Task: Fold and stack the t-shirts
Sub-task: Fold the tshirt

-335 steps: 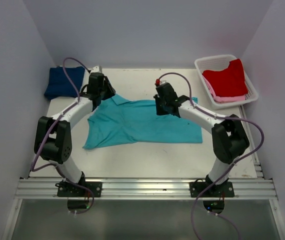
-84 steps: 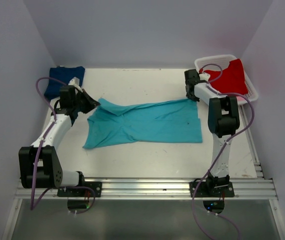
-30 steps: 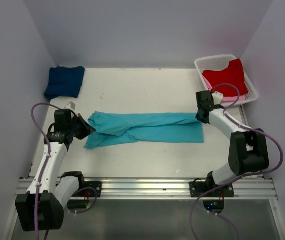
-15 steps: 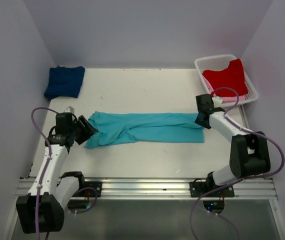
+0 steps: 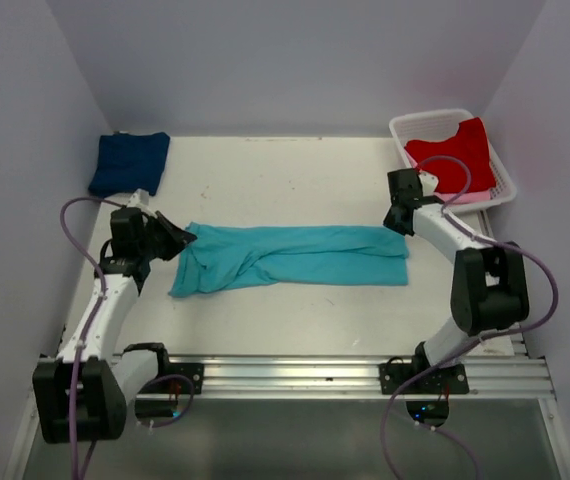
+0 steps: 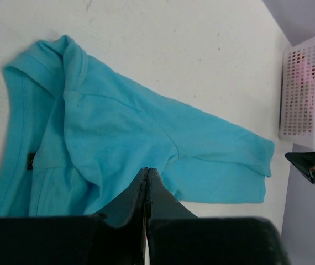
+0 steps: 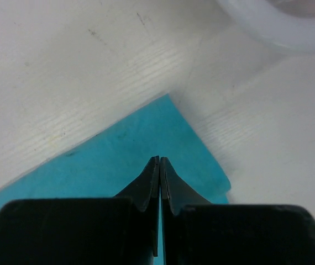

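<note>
Though pinched shut on nothing visible, flanking the turquoise t-shirt (image 5: 305, 256) along its left-right length: left gripper (image 5: 176, 240) at collar end, right gripper (image 5: 396, 224) at hem end

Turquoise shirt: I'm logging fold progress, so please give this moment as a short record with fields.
turquoise shirt: folded into a long band, lying flat across the middle of the table, collar end at the left
left gripper: shut, at the collar end, no cloth seen between its fingers
right gripper: shut, over the band's far right corner
navy shirt: folded, far left corner of the table, apart from the turquoise one
red shirt: in the white basket, on top of a pink shirt
</note>
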Robot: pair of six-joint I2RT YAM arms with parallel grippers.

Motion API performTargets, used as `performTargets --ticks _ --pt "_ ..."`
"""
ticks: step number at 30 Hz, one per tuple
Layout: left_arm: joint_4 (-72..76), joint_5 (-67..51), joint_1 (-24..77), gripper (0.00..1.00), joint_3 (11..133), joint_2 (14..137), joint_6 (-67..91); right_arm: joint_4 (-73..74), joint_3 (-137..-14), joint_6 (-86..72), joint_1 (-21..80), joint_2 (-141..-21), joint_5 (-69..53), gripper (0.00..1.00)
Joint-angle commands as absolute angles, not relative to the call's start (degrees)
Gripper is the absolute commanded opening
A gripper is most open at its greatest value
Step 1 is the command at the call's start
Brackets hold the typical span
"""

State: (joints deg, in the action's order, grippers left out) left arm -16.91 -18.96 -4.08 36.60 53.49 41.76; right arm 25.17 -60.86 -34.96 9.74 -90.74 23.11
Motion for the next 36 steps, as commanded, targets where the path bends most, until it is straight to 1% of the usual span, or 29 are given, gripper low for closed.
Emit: performTargets --ticks 1,2,3,7,9,15,21,25,29,30,31,36 --pt "-1.97 -25.92 -4.31 0.0 33.58 63.08 44.64 22.33 -63.36 -35.33 9.93 -98.32 17.6 0.0" --pt "-0.98 -26.19 -4.22 0.0 32.62 66.5 45.0 21.54 -63.89 -35.16 9.93 -99.39 16.88 0.0" --pt "3.3 -26.28 -4.13 0.0 32.26 67.93 45.26 21.27 -63.98 -35.16 10.02 -100.36 16.18 0.0" --pt "6.59 -25.49 -3.95 0.0 30.24 71.28 45.97 19.16 -62.23 -35.07 10.02 -102.57 14.68 0.0" --pt "6.51 -24.96 -3.96 0.0 29.45 71.46 45.79 18.2 -60.56 -35.07 10.02 -101.87 14.59 0.0" --pt "4.22 -18.21 -3.95 0.0 29.0 74.79 46.23 19.16 -57.83 -35.07 10.02 -98.97 14.68 0.0" --pt "8.96 -16.26 -3.78 0.0 29.88 84.27 50.61 24.69 -55.64 -33.84 11.07 -94.84 13.72 0.0" --pt "10.72 -16.78 -3.51 0.0 36.28 94.81 51.77 29.51 -53.97 -32.96 13.26 -92.38 11.61 0.0" --pt "12.21 -20.74 -3.43 0.0 44.54 105.01 51.77 32.34 -51.25 -33.39 20.89 -88.17 12.74 0.0" --pt "12.22 -22.92 -3.34 0.0 47.95 108.77 51.59 32.08 -48.72 -33.75 21.79 -87.11 11.0 0.0" --pt "8.3 -21.72 -3.34 0.0 50.51 109.68 51.5 31.21 -47.21 -35.06 22.67 -84.66 10.29 0.0" --pt "10.01 -26.26 -3.25 0.0 59.21 115.12 50.19 29.09 -38.25 -39.37 26.89 -79.11 7.74 0.0"
